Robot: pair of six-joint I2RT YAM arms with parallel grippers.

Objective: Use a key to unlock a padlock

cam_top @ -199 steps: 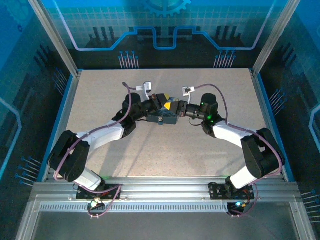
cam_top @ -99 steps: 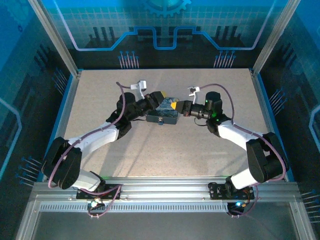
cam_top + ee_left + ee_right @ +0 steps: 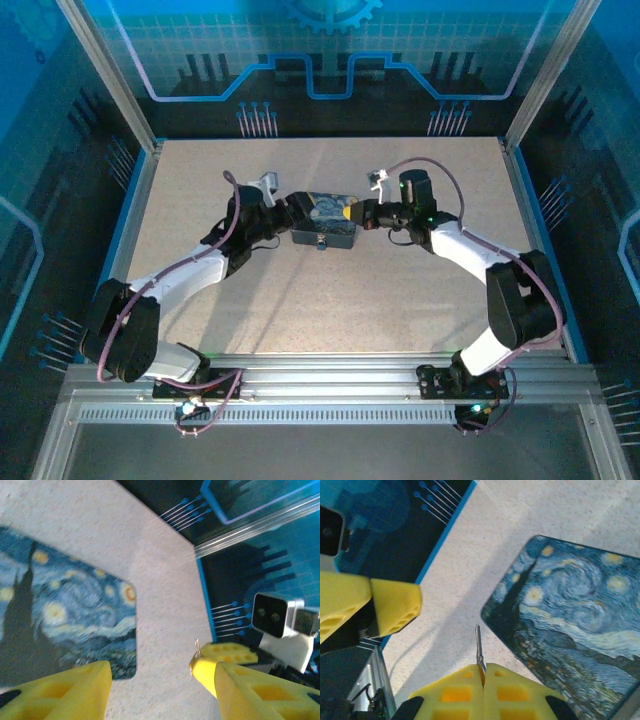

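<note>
The dark blue starry-print box lies mid-table between both grippers. The padlock is a tiny dark speck with a pale glint at the box's near edge. My left gripper sits just off the box's left end. In the left wrist view it is open, with bare table between its yellow fingers. My right gripper, at the box's right end, is shut on the key. The key is a thin metal sliver sticking out past the pads. Its tip also shows beside my left gripper's right finger.
In the right wrist view, both yellow fingers of the left gripper are to the left of the key, and the box lies to its right. A blue rim and metal posts bound the speckled table.
My left gripper has opened and drawn back left off the box. My right gripper, still shut on the key, has pulled back right, leaving the box top uncovered.
</note>
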